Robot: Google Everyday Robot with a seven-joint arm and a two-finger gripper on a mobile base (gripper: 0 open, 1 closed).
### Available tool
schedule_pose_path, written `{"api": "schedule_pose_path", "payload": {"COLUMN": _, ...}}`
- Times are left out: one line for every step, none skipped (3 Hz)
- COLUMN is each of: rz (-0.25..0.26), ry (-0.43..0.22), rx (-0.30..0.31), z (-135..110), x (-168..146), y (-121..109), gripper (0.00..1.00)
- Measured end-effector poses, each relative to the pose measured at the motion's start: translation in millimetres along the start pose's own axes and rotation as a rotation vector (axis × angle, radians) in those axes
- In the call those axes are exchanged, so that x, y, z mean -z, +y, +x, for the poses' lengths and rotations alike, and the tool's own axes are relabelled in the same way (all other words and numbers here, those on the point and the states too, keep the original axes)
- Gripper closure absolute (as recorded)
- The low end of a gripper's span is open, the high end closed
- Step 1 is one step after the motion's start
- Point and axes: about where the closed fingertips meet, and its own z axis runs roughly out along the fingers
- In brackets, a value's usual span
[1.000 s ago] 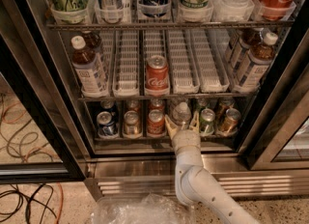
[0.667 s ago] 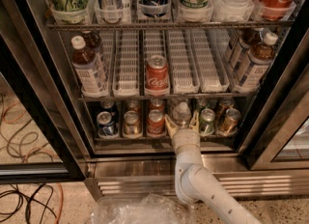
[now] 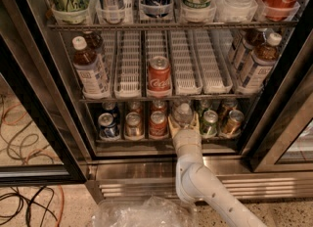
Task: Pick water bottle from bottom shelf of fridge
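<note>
On the bottom shelf (image 3: 161,141) of the fridge (image 3: 68,99), camera view: the bottle (image 3: 183,113) stands upright at the front of its lane, between a red can (image 3: 157,123) and a green can (image 3: 209,122), both just beside it. The gripper (image 3: 184,124) is in at shelf level. Its fingers (image 3: 172,124) sit either side of the bottle's lower body and are still closing on it. The cap and shoulder show above them.

Risks, as judged:
- The hold will be low on a ribbed, soft wall, so the bottle may tip or slip as it is drawn out.
- The rack above (image 3: 161,97) is close over the cap, so a lift before withdrawal could knock it.
- The shelf's front rail may catch the bottle's base on a flat pull.
- The neighbouring cans are close, so a sideways drift of the arm (image 3: 195,182) could topple them.
</note>
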Motion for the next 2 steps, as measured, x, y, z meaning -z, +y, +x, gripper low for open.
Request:
{"api": "schedule_pose_path", "payload": {"rz": 0.0, "ry": 0.0, "rx": 0.0, "z": 0.0, "x": 0.0, "y": 0.0, "gripper": 0.66}}
{"api": "schedule_pose_path", "payload": {"rz": 0.0, "ry": 0.0, "rx": 0.0, "z": 0.0, "x": 0.0, "y": 0.0, "gripper": 0.88}}
